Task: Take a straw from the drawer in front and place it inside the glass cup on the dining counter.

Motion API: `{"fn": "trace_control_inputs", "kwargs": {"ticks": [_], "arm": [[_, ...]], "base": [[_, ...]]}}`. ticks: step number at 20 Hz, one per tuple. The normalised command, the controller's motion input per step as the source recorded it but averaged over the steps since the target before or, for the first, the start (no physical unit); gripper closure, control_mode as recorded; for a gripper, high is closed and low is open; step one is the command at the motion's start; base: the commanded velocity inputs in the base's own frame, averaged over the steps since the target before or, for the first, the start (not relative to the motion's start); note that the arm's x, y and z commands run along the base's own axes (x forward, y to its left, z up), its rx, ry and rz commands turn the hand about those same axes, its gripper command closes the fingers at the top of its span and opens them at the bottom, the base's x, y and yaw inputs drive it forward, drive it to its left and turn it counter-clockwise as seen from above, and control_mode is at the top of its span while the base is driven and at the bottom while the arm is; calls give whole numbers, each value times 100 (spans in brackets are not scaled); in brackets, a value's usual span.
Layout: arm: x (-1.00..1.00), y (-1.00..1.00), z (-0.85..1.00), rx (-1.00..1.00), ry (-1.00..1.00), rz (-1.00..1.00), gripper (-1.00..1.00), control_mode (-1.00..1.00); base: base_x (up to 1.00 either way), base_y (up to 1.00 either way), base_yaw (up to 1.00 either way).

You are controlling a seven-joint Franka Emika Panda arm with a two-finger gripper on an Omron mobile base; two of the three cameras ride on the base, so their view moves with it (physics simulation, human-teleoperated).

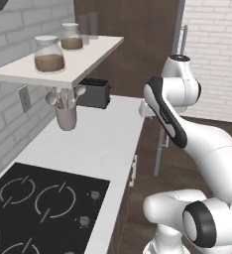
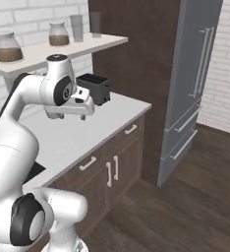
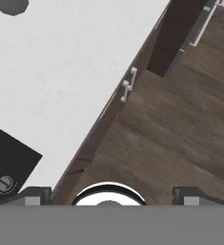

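Note:
My gripper (image 3: 112, 192) hangs open over the front edge of the white worktop (image 3: 61, 72), pointing down, with nothing between its fingertips (image 3: 35, 193). In the right base view the gripper (image 2: 63, 116) sits above the worktop, near the toaster. Under the worktop edge are shut dark brown drawer fronts (image 2: 90, 165) with pale handles (image 3: 128, 85). The straw is hidden. The glass cup and the dining counter are out of view.
A black hob (image 1: 43, 208) lies in the worktop (image 1: 98, 144) on the near left. A black toaster (image 2: 95, 87) and a utensil cup (image 1: 66, 116) stand at the back, under a shelf (image 1: 63, 62) with jars. A grey fridge (image 2: 193, 74) stands right, over a wooden floor (image 2: 186, 211).

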Motion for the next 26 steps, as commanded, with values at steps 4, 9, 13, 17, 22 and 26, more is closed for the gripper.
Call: {"fn": "trace_control_inputs", "kwargs": {"ticks": [4,9,13,17,22,26], "arm": [[0,0,0,0,0,0,-100,100],[0,0,0,0,0,0,-100,100],[0,0,0,0,0,0,-100,100],[8,9,-10,2,0,0,-100,-100],[21,-4,-48,16,-1,0,-100,-100],[-13,-87,-93,38,-19,10,-100,-100]], "base": [[32,19,-9],[28,34,-6],[33,42,-4],[20,34,-2],[0,0,0],[0,0,0]]}}
